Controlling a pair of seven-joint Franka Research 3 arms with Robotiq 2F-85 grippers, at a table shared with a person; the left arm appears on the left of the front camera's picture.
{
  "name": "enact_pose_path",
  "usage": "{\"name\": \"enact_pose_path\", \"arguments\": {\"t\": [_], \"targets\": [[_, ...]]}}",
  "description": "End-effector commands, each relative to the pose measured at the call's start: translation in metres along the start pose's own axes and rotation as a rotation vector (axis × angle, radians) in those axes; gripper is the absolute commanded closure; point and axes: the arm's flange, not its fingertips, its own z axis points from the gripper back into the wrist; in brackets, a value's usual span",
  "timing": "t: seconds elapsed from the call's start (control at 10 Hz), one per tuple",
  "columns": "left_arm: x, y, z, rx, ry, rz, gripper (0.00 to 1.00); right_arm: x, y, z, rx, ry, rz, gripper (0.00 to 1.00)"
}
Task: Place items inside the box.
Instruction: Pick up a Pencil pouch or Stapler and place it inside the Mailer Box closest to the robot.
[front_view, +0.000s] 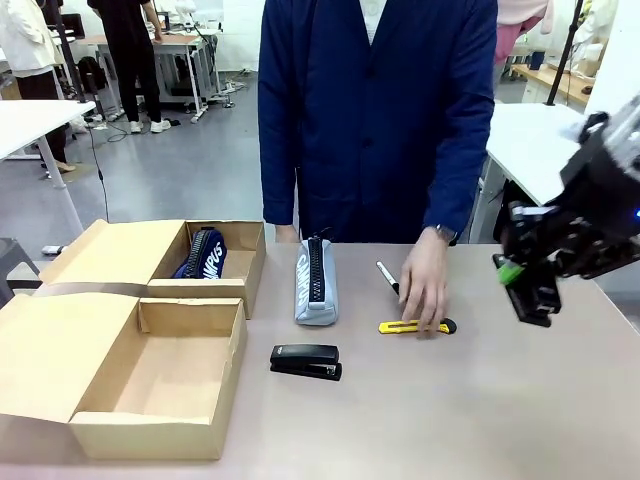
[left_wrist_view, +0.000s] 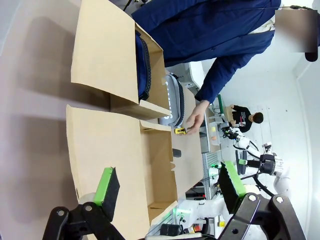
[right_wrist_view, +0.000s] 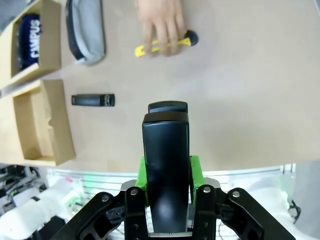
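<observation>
— What's the right gripper (right_wrist_view: 167, 172) got?
— It's clamped on a black stapler (right_wrist_view: 166, 150), which lies lengthwise along its fingers and is angled down above the right side of the table (front_view: 450, 400). The left gripper (left_wrist_view: 169, 186) gapes wide, holding nothing.

The person's hand (front_view: 425, 288) covers the middle of the yellow utility knife (front_view: 393, 327) and one end of the thin black marker (front_view: 386, 274) at its ten o'clock. The navy zip pouch (front_view: 203, 256) is half hidden behind the wall of the smaller brown cardboard box (front_view: 200, 291) at ten o'clock. The black oblong object (right_wrist_view: 165, 140) clamped in the right gripper (right_wrist_view: 167, 175) hides most of its green pads (right_wrist_view: 195, 172).
</observation>
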Motion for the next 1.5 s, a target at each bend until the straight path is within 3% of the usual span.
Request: {"name": "enact_pose_path", "arguments": {"t": [0.0,0.1,0.3,0.4,0.6,0.8,1.0,1.2,1.4], "targets": [[0.0,-0.001,0.0,-0.025,-0.016,-0.022,0.0,-0.002,-0.007,0.007,-0.009,-0.001,-0.073,0.64],[0.0,-0.001,0.0,-0.025,-0.016,-0.022,0.0,0.008,-0.051,0.022,0.031,-0.017,-0.099,0.64],[0.0,-0.001,0.0,-0.025,-0.016,-0.022,0.0,0.019,-0.184,0.051,0.196,0.011,-0.116,0.64],[0.0,-0.001,0.0,-0.025,-0.016,-0.022,0.0,0.016,-0.232,0.054,0.338,0.054,-0.159,0.64],[0.0,-0.001,0.0,-0.025,-0.016,-0.022,0.0,0.005,-0.275,0.039,0.401,0.084,-0.26,0.64],[0.0,-0.001,0.0,-0.025,-0.016,-0.022,0.0,-0.001,-0.275,0.025,0.43,0.066,-0.297,0.64],[0.0,-0.001,0.0,-0.025,-0.016,-0.022,0.0,-0.001,-0.253,0.025,0.422,0.042,-0.295,0.64],[0.0,-0.001,0.0,-0.025,-0.016,-0.022,0.0,-0.004,-0.196,0.035,0.343,0.04,-0.291,0.64],[0.0,-0.001,0.0,-0.025,-0.016,-0.022,0.0,-0.021,-0.101,0.047,0.28,0.092,-0.27,0.64]]}}
